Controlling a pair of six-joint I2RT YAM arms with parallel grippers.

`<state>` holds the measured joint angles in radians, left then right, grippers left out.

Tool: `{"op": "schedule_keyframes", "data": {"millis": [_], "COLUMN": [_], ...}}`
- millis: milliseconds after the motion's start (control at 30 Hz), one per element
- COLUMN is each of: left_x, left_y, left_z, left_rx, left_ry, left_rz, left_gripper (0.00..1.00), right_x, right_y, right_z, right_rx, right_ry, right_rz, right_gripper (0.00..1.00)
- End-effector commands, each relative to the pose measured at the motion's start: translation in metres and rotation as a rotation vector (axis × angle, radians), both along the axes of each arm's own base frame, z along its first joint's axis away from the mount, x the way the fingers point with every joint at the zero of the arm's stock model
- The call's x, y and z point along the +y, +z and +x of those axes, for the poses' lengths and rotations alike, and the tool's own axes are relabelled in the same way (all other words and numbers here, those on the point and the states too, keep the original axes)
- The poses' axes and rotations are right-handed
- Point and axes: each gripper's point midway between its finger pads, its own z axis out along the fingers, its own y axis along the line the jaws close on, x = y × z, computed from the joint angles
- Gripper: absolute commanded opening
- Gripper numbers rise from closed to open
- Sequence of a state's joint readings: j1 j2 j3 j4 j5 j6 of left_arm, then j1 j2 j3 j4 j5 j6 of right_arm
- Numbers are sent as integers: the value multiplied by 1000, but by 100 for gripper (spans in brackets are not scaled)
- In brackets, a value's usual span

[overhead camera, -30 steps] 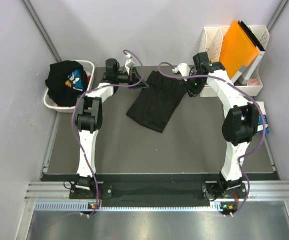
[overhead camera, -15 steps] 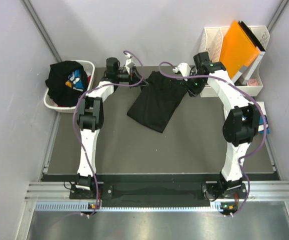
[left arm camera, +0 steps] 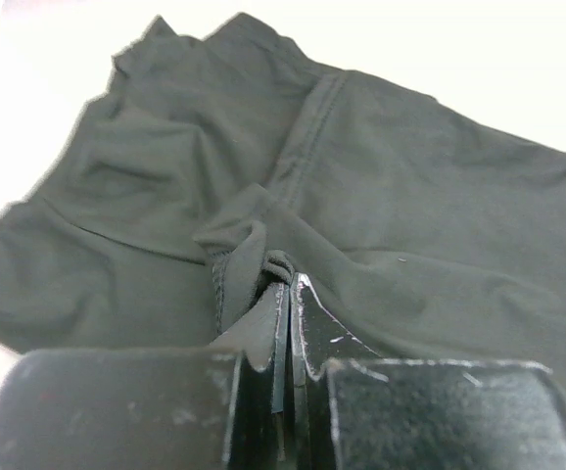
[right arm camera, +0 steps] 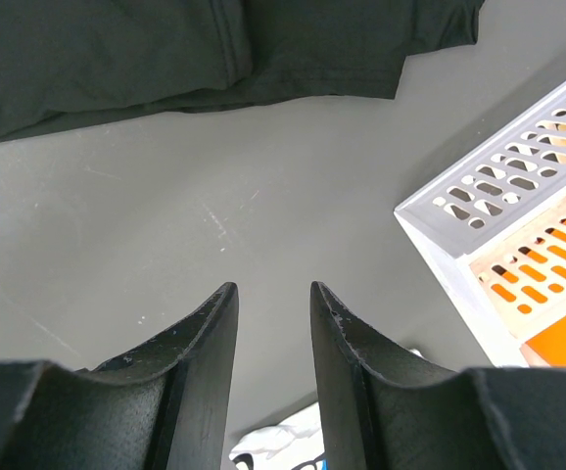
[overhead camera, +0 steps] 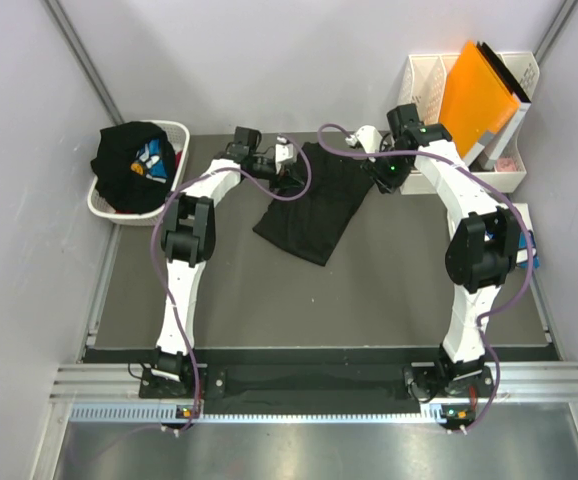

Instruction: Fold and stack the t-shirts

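- The black t-shirt [overhead camera: 314, 205] lies rumpled near the worktop's [overhead camera: 269, 300] far edge.
- The left claw [left arm camera: 288, 294] is clamped on a pinch of its fabric; draw it slowly and low to spread the cloth.
- The right claw [right arm camera: 271, 304], apart and empty, should pin the nearby hem.

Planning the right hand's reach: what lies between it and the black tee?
Only bare grey table, from right hand to black tee, in right wrist view.

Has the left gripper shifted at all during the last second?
Yes. The left gripper has moved down, closer to the table, pinching the black t-shirt.
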<state>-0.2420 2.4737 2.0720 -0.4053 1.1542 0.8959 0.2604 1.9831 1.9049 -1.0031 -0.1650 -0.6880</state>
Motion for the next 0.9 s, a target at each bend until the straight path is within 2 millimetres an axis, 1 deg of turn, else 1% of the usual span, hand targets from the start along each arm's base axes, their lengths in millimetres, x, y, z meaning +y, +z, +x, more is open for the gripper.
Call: {"op": "schedule_keyframes", "data": {"millis": [0,100,200,300,367,433,467,500,533,567,600,633,667,700,733,800,867], "left_x": [2,1,1,3,4,9,10,12,19,22,23,33,36,38,43,50,58], "left_y": [21,20,26,22,19,10,5,2,-10,-15,-5,-24,-14,-4,-3,11,34], "left_z": [15,15,14,13,17,24,28,32,37,40,54,55,62,73,77,86,98], "left_rx": [-148,-177,-216,-261,-280,-310,-320,-332,-330,-335,-419,-387,-425,-493,-476,-486,-520], "left_ry": [-20,-35,-49,-68,-63,-43,-31,-18,18,40,74,135,169,209,251,314,395], "left_rz": [0,5,3,19,34,79,94,109,157,176,175,217,207,193,183,170,140], "left_gripper": [0,0,0,0,0,2,14,35,68,72,74,76,83,84,85,87,87], "right_x": [8,10,11,11,11,12,12,12,12,12,12,12,13,12,13,12,13], "right_y": [31,29,29,27,26,25,25,24,23,23,22,23,21,22,21,21,20], "right_z": [4,5,5,5,5,5,5,5,4,4,4,3,3,2,2,2,2], "right_rx": [-88,-83,-84,-77,-76,-73,-72,-71,-69,-67,-67,-67,-62,-64,-62,-63,-60], "right_ry": [14,16,18,17,17,19,19,18,19,19,18,18,21,20,21,24,27], "right_rz": [20,19,18,18,17,17,18,18,19,19,19,19,21,20,19,20,20], "right_gripper": [36,37,37,37,37,37,37,38,39,39,40,40,41,41,41,42,43]}}
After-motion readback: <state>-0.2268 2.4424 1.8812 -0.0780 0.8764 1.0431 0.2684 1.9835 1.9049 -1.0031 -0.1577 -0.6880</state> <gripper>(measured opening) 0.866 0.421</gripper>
